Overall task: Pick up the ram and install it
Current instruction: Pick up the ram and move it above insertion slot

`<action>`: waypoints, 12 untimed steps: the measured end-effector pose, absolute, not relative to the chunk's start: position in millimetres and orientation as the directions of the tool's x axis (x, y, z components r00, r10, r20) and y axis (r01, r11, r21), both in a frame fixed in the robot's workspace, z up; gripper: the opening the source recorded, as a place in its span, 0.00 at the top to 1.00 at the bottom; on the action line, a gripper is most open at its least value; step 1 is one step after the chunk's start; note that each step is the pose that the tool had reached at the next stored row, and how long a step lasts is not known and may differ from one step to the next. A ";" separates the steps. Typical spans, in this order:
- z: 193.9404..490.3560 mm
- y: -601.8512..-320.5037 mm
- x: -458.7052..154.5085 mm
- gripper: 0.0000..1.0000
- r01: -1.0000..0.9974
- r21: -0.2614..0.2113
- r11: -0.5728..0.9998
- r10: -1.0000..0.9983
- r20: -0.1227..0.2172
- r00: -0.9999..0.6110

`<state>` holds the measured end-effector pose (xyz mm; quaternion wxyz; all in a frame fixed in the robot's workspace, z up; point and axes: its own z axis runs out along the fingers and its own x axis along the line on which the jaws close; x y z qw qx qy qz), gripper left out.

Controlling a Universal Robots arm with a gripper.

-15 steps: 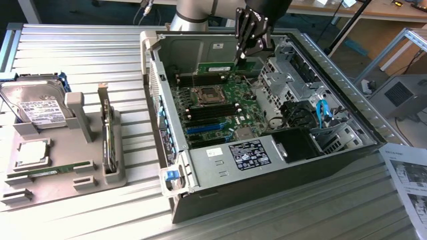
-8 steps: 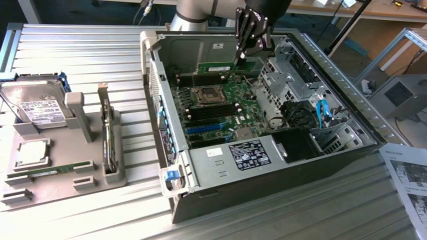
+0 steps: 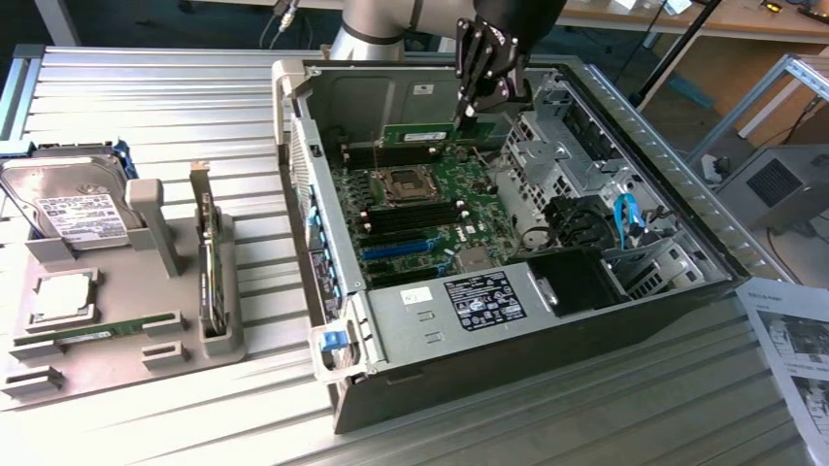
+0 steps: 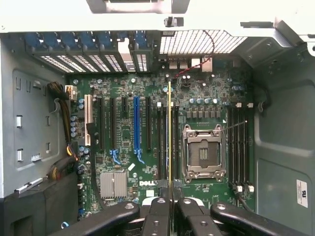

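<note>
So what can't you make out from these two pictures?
- Wrist view: the ram is seen edge-on, so its chips and label are hidden.
- Exterior view: whether the ram's lower edge touches the motherboard cannot be told from this angle.
- Exterior view: the print on the case sticker is too small to read.

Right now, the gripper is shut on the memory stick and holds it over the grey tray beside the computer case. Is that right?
No. The gripper is shut on the memory stick, but holds it over the motherboard inside the computer case, not over the tray, as the exterior view shows.
</note>
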<state>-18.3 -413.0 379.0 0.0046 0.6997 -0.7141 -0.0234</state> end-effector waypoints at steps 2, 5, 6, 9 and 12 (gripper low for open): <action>377.0 -413.0 -18.4 0.88 -0.999 0.040 0.020 -0.999 -0.026 -0.021; 374.3 -413.0 -18.4 0.88 -0.999 0.040 0.020 -0.999 -0.026 -0.021; 373.4 -413.0 -18.3 0.88 -0.999 0.040 0.020 -0.999 -0.026 -0.021; 371.0 -413.0 -18.3 0.88 -0.999 0.040 0.020 -0.999 -0.026 -0.021; 366.9 -413.0 -18.3 0.88 -0.999 0.040 0.020 -0.999 -0.026 -0.021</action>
